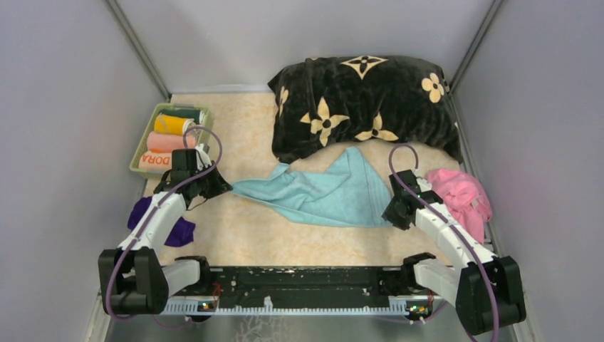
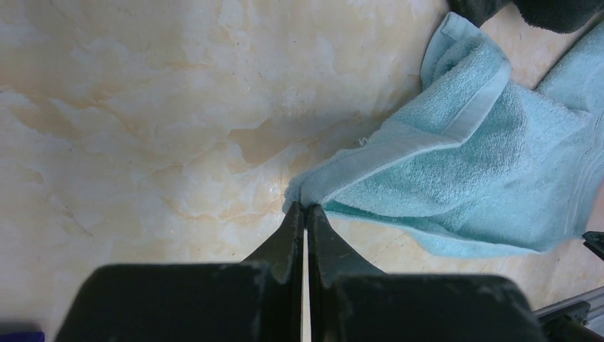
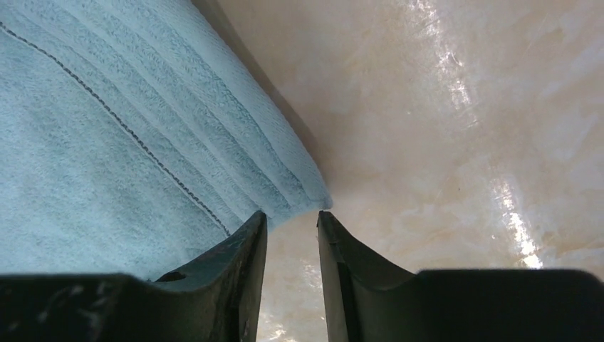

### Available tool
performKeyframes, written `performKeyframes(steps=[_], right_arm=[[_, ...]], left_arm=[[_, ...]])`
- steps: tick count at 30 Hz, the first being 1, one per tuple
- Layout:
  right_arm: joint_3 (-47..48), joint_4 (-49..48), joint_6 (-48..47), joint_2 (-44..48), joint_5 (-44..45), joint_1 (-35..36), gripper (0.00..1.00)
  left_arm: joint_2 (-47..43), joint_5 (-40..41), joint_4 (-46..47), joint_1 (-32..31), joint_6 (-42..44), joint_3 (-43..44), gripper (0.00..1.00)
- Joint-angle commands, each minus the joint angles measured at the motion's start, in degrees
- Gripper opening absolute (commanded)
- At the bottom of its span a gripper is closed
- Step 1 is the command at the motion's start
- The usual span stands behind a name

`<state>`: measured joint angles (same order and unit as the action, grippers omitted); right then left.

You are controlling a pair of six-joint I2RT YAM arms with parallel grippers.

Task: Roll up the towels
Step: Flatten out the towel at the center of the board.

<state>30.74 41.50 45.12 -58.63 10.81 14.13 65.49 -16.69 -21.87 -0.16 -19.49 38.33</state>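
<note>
Top external view shows the light blue towel (image 1: 324,192) lying rumpled on the table (image 1: 242,235) just in front of the black cushion (image 1: 363,103), with its far peak touching the cushion's front edge. The left gripper (image 2: 305,208), front-left of the cushion, is clenched on the towel's corner and pinches little more than the hem tip. The right gripper (image 3: 290,215), front-right of the cushion, has its jaws apart, and the opposite corner lies against one fingertip rather than plainly between them. The step looks like taking both corners to flatten the cloth before rolling. For that, the right jaws probably need to reach further over the corner so they bite past the hem. Both arms could then draw apart evenly and away from the cushion, staying low, so the peak comes free and the shallow left hold does not slip. The towel is soft looped terry with a flat woven band and a stitched line near its edge. One flap is folded over toward the cushion, and the overall outline is roughly triangular.
</note>
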Motion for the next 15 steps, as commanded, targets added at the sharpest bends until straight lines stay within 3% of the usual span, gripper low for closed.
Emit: performKeyframes(steps=[1,5,15], right_arm=[[-0.7,-1.1,2.4,1.9,3.2,0.2,0.29],[-1.5,-1.6,3.1,2.1,4.3,0.1,0.23],[-2.4,-2.9,3.2,-0.7,4.6,-2.0,0.24]], left_arm=[[-1.2,-1.1,0.4,0.5,1.4,1.0,0.00],[-1.5,-1.2,0.4,0.6,1.5,0.9,0.00],[-1.4,-0.7,0.3,0.6,1.6,1.0,0.00]])
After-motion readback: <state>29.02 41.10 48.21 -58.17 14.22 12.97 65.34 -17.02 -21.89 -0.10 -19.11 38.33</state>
